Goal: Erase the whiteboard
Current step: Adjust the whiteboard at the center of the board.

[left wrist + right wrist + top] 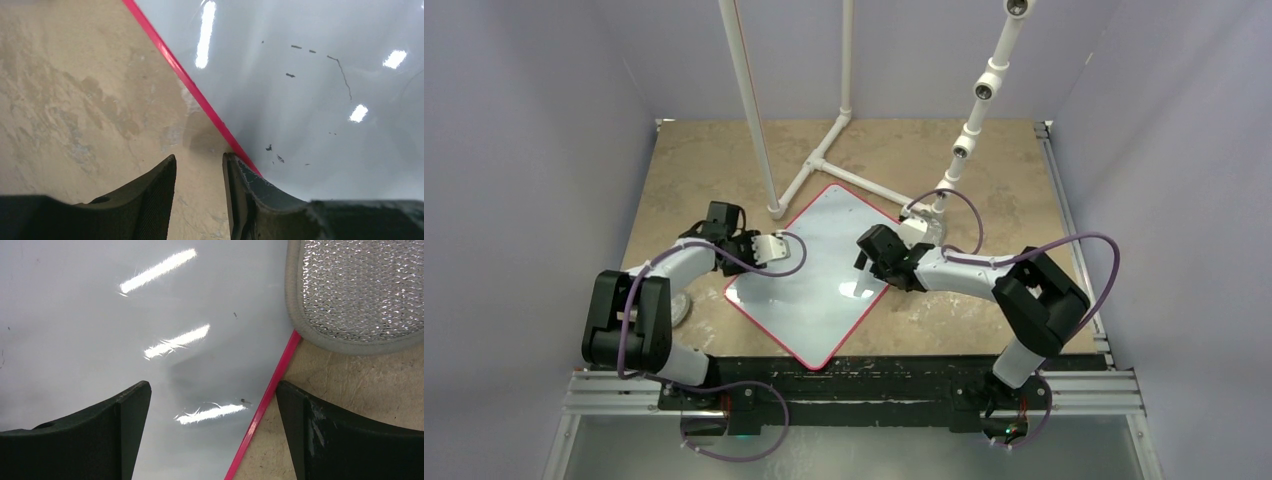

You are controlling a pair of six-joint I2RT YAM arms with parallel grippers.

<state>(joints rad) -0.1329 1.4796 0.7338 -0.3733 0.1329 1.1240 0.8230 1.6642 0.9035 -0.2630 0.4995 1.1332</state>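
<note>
Probably light, stiff and slick: the whiteboard [814, 290] lies flat on the table [704, 160], cornerwise between the arms (few black specks show). Pin it at the red rim. Left gripper [200, 157] narrow, empty, beside that rim. Right gripper [212, 385] wide, empty, near the silver pad [355, 290].

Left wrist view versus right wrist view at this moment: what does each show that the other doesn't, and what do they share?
Only the left wrist view: leftover black strokes on the whiteboard, including a thin curved line, and the left hand, its fingers a modest gap apart and empty.
Only the right wrist view: the silver mesh pad lying over the board's edge, and the right hand, wide open. Here the board carries only tiny specks.
Both: the glossy board with glare, its red border and the tan table.
</note>
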